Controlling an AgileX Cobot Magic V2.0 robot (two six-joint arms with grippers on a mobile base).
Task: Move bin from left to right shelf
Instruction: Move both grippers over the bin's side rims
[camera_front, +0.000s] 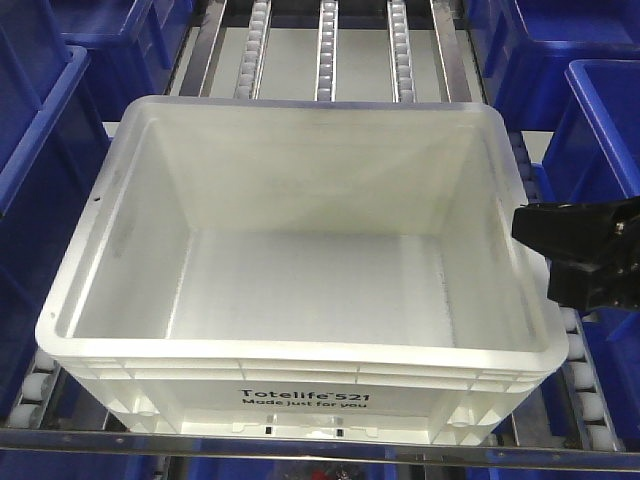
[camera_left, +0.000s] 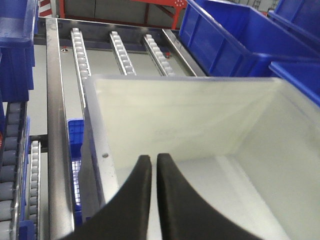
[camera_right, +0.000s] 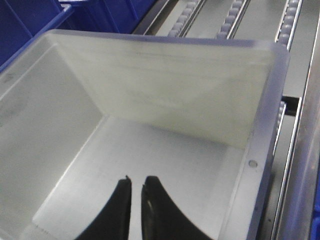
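White bin (camera_front: 300, 260) sits on the roller shelf (camera_front: 328, 50); our left hand (camera_left: 150, 161) and right hand (camera_right: 135, 181) hover at its sides, fingers together.

This is a warehouse or stockroom. Flow shelving with metal roller tracks (camera_front: 327, 50) runs back, dark blue plastic bins (camera_front: 560, 50) crowd both sides, a white bin (camera_front: 180, 375) sits on the rollers, and red steel framing (camera_left: 160, 4) stands behind.

blue bins (camera_front: 560, 50) on both sides; roller rails (camera_front: 328, 50) behind; metal shelf frame (camera_left: 54, 125)
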